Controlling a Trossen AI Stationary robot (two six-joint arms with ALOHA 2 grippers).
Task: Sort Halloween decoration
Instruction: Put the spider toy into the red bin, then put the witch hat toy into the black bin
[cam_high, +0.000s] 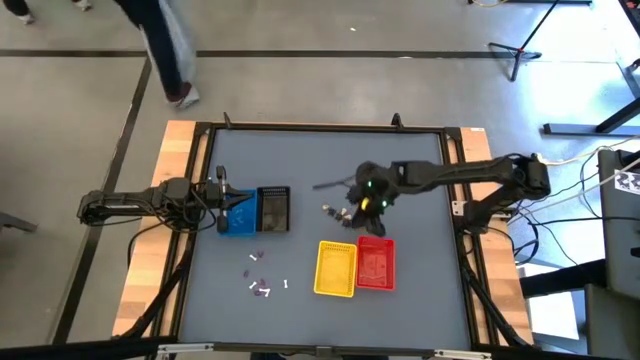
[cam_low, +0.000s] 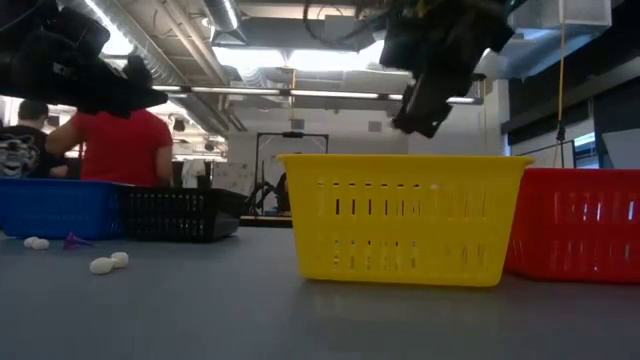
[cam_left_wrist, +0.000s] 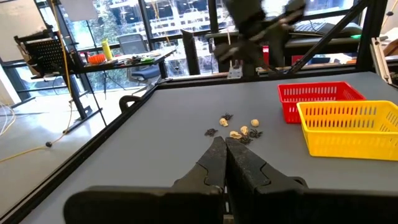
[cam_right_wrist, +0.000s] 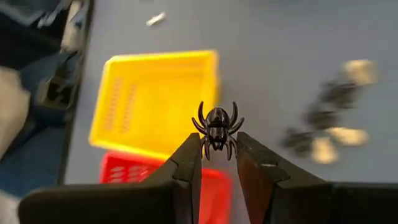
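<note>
The grey, smooth-topped counter (cam_high: 420, 300) with pale wooden side rails carries four small rectangular plastic mesh baskets. No readable writing or brand mark shows on any item.

The yellow slotted basket (cam_high: 336, 268) and the red slotted basket (cam_high: 375, 263) stand touching side by side at the near centre. The blue basket (cam_high: 239, 212) and the black basket (cam_high: 273, 209) stand touching at the left.

The right gripper (cam_right_wrist: 217, 163) hangs above the counter, just far of the yellow and red baskets. Its fingers (cam_right_wrist: 186, 163) are set narrow and clamp a glossy black plastic spider trinket (cam_right_wrist: 217, 129) between the tips, legs spread.

The left gripper (cam_left_wrist: 225, 155) rests at the left by the blue basket, its fingers pressed together and holding nothing.

A loose cluster of dark and tan trinkets (cam_high: 334, 213) lies at the counter centre, beside the right gripper. A second scatter of white and purplish trinkets (cam_high: 262, 283) lies near, left of the yellow basket.
</note>
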